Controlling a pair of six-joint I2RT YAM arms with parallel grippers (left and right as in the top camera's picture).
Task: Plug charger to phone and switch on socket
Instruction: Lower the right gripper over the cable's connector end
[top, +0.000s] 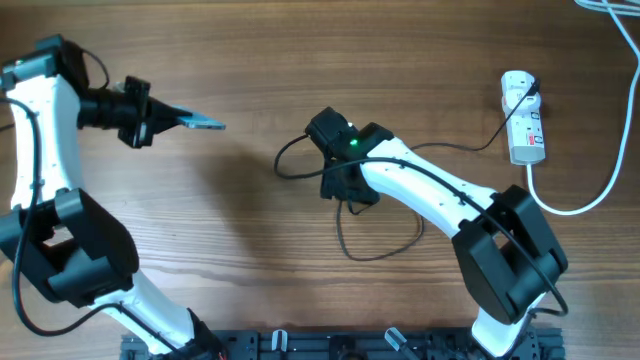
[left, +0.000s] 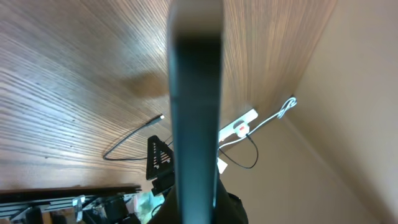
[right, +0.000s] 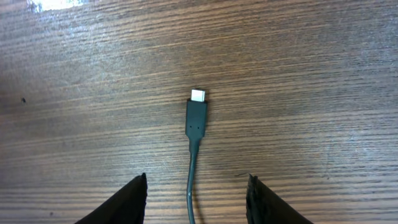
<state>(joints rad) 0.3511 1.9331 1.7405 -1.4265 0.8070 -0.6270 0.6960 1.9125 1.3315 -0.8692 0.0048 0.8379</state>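
My left gripper (top: 170, 118) is shut on the phone (top: 203, 124) and holds it in the air over the left of the table. In the left wrist view the phone (left: 196, 93) shows edge-on as a dark bar. The charger (top: 279, 162) is a thin black cable looping across the table's middle. Its metal-tipped connector (right: 197, 96) lies flat on the wood. My right gripper (right: 197, 177) is open, its fingers (right: 134, 199) straddling the cable just behind the connector without touching it. The socket (top: 524, 118) lies at the far right with the black plug (top: 528, 98) in it.
A thick white cord (top: 600, 190) runs from the socket along the right edge of the table. More of the black cable loops in front of the right arm (top: 370, 250). The arms' bases stand at the near edge (top: 330, 345).
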